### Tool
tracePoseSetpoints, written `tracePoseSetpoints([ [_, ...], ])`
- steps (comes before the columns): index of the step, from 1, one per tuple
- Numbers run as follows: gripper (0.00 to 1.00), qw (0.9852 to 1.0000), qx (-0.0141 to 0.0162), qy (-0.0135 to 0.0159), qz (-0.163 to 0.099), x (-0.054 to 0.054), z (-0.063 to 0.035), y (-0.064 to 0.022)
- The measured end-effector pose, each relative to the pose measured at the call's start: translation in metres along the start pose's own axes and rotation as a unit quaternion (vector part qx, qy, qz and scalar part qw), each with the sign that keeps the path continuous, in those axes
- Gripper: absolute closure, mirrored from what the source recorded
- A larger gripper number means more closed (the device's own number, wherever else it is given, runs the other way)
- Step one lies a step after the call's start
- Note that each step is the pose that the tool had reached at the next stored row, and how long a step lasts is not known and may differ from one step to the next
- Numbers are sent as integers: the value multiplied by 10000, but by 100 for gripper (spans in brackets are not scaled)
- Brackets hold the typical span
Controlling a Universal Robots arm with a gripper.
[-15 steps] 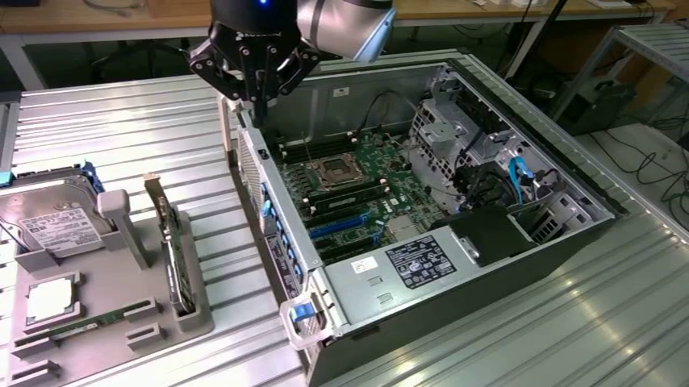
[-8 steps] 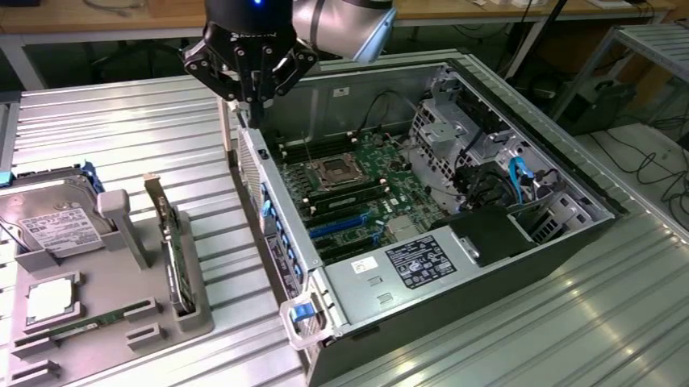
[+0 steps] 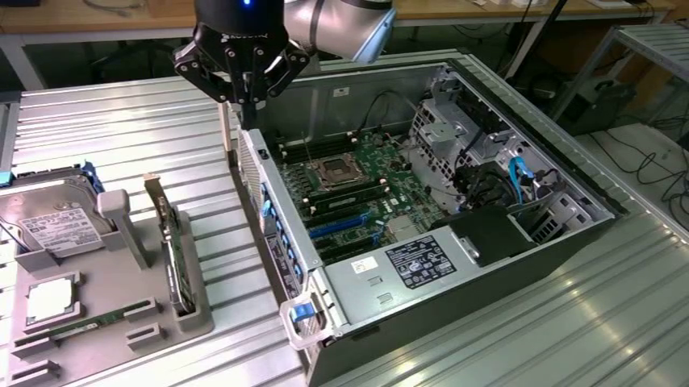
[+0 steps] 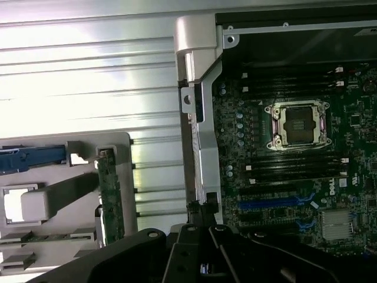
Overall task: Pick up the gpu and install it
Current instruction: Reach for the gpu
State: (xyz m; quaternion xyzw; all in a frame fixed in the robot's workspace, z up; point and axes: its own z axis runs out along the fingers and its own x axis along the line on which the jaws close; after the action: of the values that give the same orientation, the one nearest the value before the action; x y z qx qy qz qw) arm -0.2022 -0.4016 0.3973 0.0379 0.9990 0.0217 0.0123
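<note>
The hand (image 3: 245, 98), closed on seemingly nothing, hangs above the computer case (image 3: 356, 278); gpu (image 3: 170, 242) stands in its tray (image 3: 196, 316).

This looks like a lab. An open computer (image 3: 431, 201) sits on a metal table (image 3: 108, 113) under the claw (image 3: 247, 109). Desks (image 3: 463, 11) stand past the claw.

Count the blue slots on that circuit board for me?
1: a long blue slot near the processor socket. More may be hidden.
</note>
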Motion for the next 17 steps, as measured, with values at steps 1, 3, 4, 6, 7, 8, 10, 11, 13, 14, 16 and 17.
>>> tracePoseSetpoints([
  [1, 89, 10000, 0, 0, 0, 7, 0, -1],
  [3, 89, 10000, 0, 1, 0, 31, 0, -5],
  [4, 89, 10000, 0, 1, 0, 39, 0, -6],
  [6, 89, 10000, 0, 2, 0, 55, 0, -9],
  [7, 89, 10000, 0, 2, 0, 63, -1, -11],
  [8, 89, 10000, 0, 3, 0, 73, -1, -13],
  [10, 89, 10000, 0, 3, 0, 89, -1, -15],
  [11, 89, 10000, 0, 4, 0, 96, -1, -16],
  [13, 89, 10000, 0, 5, 0, 112, -1, -19],
  [14, 89, 10000, 0, 5, 0, 120, -1, -20],
  [16, 89, 10000, 0, 6, 0, 135, -1, -22],
  [17, 89, 10000, 0, 7, 0, 141, -1, -23],
])
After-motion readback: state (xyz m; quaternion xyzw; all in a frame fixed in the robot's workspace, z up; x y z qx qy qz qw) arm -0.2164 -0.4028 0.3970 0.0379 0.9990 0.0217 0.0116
